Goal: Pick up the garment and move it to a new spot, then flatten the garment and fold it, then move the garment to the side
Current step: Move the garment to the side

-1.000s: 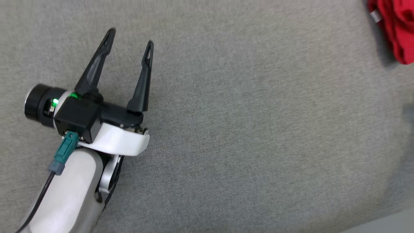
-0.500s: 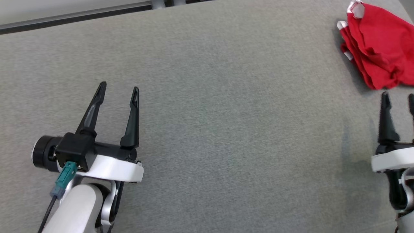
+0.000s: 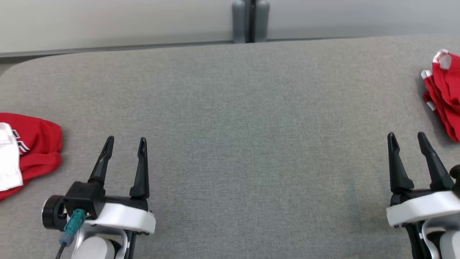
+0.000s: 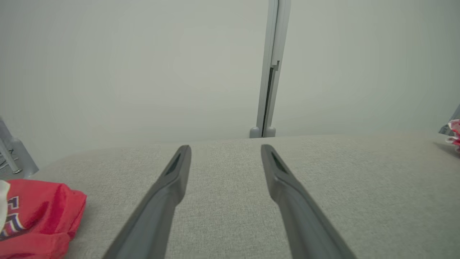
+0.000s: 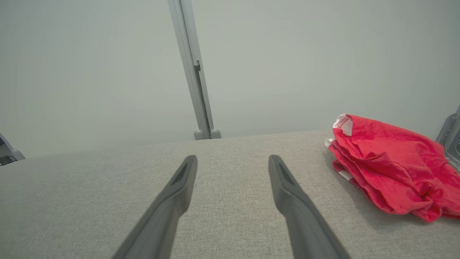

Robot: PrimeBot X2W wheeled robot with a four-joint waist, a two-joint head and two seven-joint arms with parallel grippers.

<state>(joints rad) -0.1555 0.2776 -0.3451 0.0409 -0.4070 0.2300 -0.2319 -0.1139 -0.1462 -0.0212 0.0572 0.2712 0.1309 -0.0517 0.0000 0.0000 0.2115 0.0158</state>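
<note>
The garment, red with a white sleeve and part of its dark lettering showing, lies bunched at the table's left edge, partly cut off by the frame. The left wrist view has the garment at its lower left. My left gripper stands open just right of it, apart from it, with nothing between its fingers. My right gripper is open at the lower right, its fingers bare too.
A folded red-and-white cloth stack lies at the table's right edge, just beyond the right gripper. The grey fabric table spreads wide between the grippers. A pale wall with a grey post stands behind the far edge.
The head camera has swung, bringing in the far edge, the wall, the right gripper and the garment at the left. Both grippers stay open.
</note>
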